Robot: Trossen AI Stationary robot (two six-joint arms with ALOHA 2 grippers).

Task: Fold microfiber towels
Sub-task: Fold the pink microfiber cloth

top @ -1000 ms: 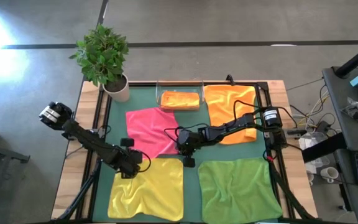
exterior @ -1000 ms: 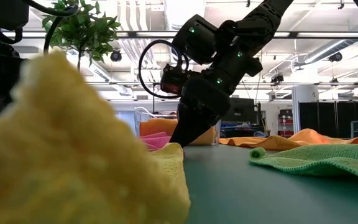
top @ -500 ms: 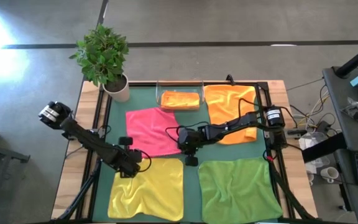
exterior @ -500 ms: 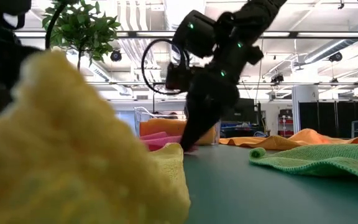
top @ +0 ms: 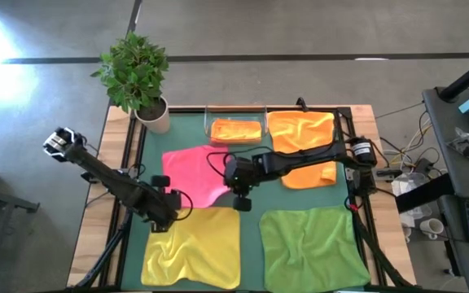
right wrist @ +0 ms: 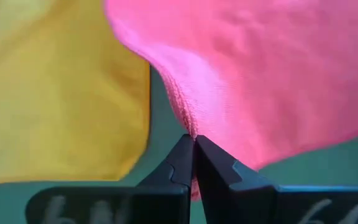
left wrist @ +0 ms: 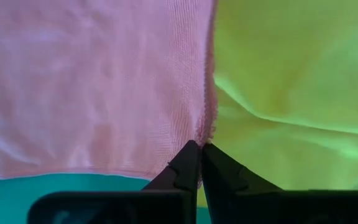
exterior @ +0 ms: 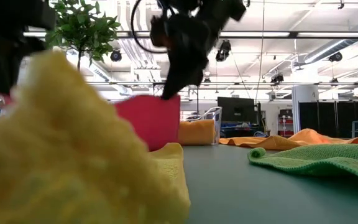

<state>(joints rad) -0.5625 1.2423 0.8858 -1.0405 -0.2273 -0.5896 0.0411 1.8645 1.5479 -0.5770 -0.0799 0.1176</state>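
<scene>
Presently both arms grip the pink towel [top: 192, 172] at the middle of the surface [top: 251, 224], between the clear tray [top: 235, 131] and the yellow towel [top: 194, 248]. Left gripper [top: 163, 218] has its jaws clamped on the near left corner; right gripper [top: 238, 198] has its jaws clamped on the near right corner, raised clear of the mat in the low view. Green towel [top: 309, 247] lies flat at near right, orange towel [top: 302, 146] at far right

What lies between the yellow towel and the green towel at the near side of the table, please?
Only a bare strip of the dark green mat separates the yellow towel from the green towel, seen in the high view.
</scene>
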